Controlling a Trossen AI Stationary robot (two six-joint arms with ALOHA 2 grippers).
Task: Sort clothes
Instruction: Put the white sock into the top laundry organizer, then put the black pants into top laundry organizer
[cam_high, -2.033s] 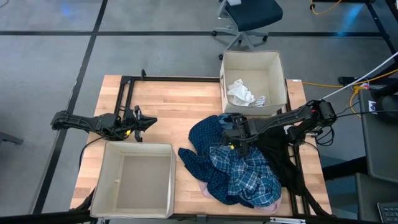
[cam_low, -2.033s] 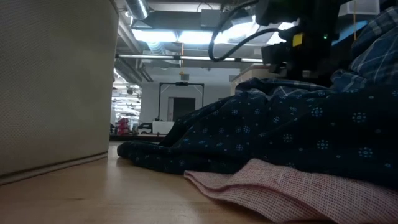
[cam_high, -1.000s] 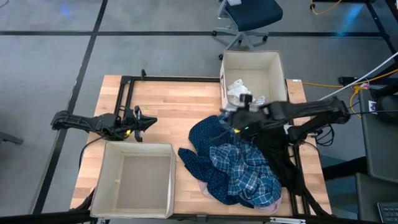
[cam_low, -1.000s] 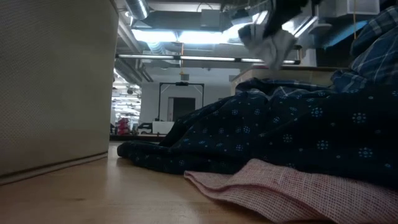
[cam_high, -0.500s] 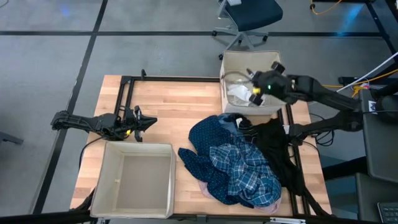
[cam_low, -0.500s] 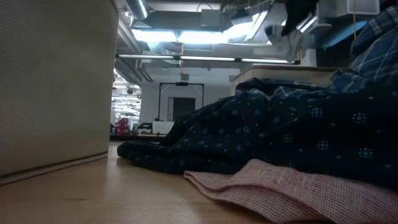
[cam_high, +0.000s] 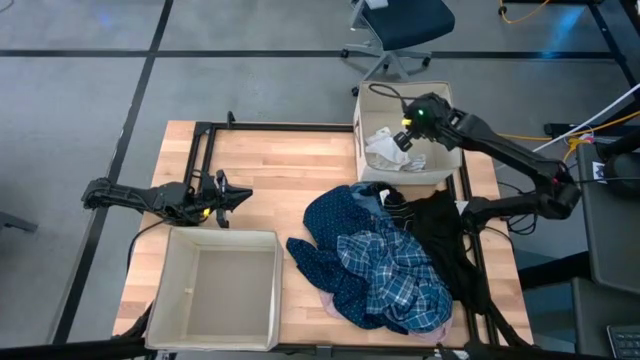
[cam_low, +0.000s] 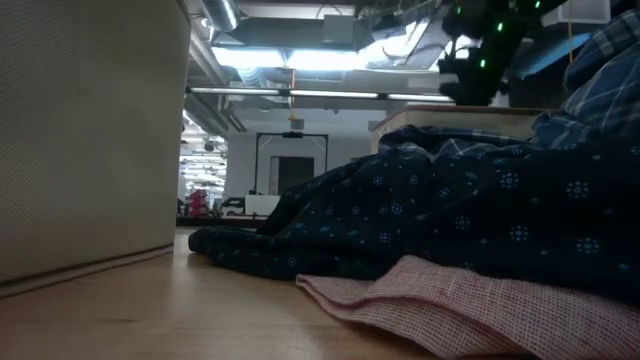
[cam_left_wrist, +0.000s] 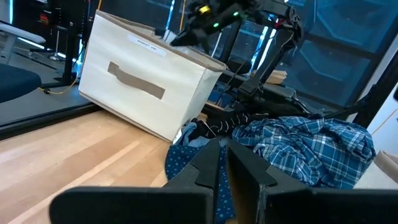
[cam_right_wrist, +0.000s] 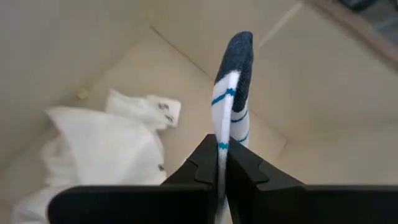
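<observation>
A small sock (cam_right_wrist: 231, 81), white with teal stripes and a navy toe, is in my right gripper (cam_right_wrist: 221, 149), which is shut on it above the beige box (cam_high: 445, 105) at the table's far right. White clothes (cam_right_wrist: 99, 143) lie on that box's floor. The remaining clothes sit in a pile at the near right: navy dotted (cam_high: 325, 235), blue plaid (cam_high: 400, 275), black (cam_high: 440, 235) and pale pink (cam_low: 480, 310). My left gripper (cam_high: 243, 194) rests shut and level at the table's left, holding nothing. My right gripper pinches the sock between its two fingers, on the white part (cam_right_wrist: 222, 144) below the teal stripes. The fingers slant down into the box from above. The sock's navy toe end (cam_right_wrist: 239, 53) sticks out past the fingertips, clear of the box floor and of the white clothes.
A second beige box (cam_high: 215, 290) stands open at the near left. A black frame (cam_high: 205, 135) runs along the table's far and left sides. Bare wood (cam_high: 290, 175) lies between the boxes and the pile. An office chair (cam_high: 400, 25) stands beyond the far edge.
My right gripper has swung from above the clothes pile toward the table's far edge and over the far right box, rolling and rising as it went. It closed on the sock, which it has carried clear of the pile and over the box.
</observation>
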